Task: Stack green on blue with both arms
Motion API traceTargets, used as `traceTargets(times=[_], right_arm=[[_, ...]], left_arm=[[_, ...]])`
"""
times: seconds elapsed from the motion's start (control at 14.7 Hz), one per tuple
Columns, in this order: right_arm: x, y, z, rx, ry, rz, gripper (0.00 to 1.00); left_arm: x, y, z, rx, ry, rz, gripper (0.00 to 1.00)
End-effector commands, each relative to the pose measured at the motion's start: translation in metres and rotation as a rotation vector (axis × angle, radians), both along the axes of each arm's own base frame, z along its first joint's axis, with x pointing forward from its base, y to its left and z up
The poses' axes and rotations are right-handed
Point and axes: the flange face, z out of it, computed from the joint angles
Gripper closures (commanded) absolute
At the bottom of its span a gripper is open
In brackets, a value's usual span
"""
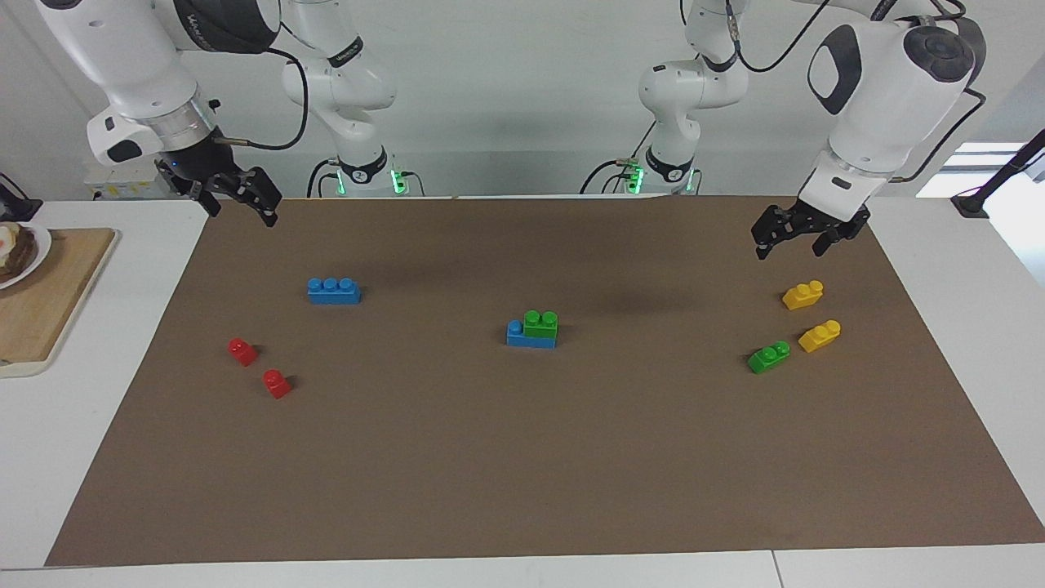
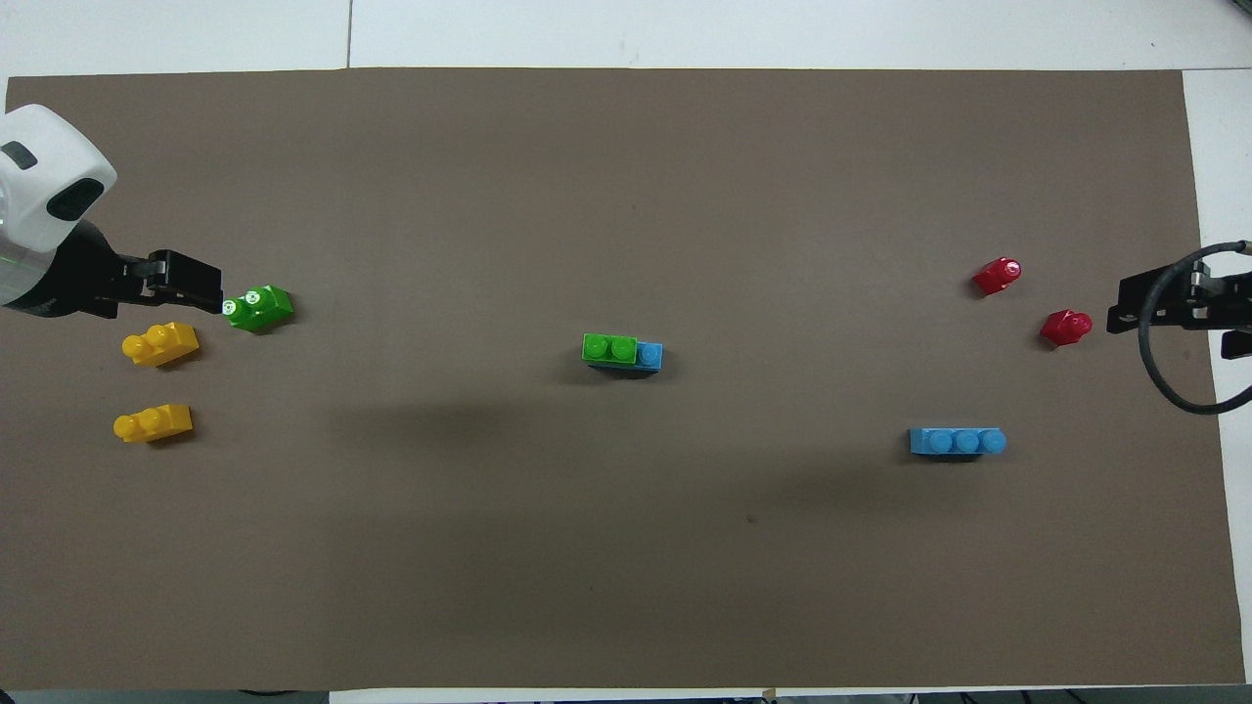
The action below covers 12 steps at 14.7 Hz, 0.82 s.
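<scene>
Left claw [image 1: 785, 237] up in the air, fingers apart, holding nothing, over the brown mat [image 1: 522, 457] at the left arm's end, farther from the robots than the yellow bricks. In the overhead view it [image 2: 186, 284] sits right beside the loose green brick [image 2: 258, 308], but the facing view shows it raised, not touching.

Right claw [image 1: 237, 200] also raised, fingers apart, empty, over the mat's edge at the right arm's end.

Stack at mat centre: green brick [image 1: 540, 323] seated on blue brick [image 1: 529, 336], one blue stud left uncovered.

Loose green brick [image 1: 769, 357] lies near two yellow bricks [image 1: 802, 295] [image 1: 820, 336].

Second blue brick [image 1: 334, 291] alone toward the right arm's end; two red bricks [image 1: 242, 351] [image 1: 277, 383] farther from the robots than it.

Wooden board [image 1: 41, 294] on the white worktop [image 1: 82, 441], off the mat.
</scene>
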Motion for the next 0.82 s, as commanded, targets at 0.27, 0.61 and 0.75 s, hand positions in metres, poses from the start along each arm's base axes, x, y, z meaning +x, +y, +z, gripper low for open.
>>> traceTargets(times=[0.27,0.61,0.75], right_arm=[[-0.004,-0.007,0.006,-0.045,0.005,0.031,0.00],[-0.004,-0.006,0.006,-0.045,0.004,0.031,0.00],[-0.004,-0.006,0.004,-0.045,0.007,0.029,0.00]], left_arm=[[0.012,-0.006,0.021,-0.005,0.024,-0.020,0.00],[0.014,-0.006,0.021,-0.006,0.041,-0.018,0.00],[0.004,-0.010,0.014,-0.003,0.063,-0.023,0.00]])
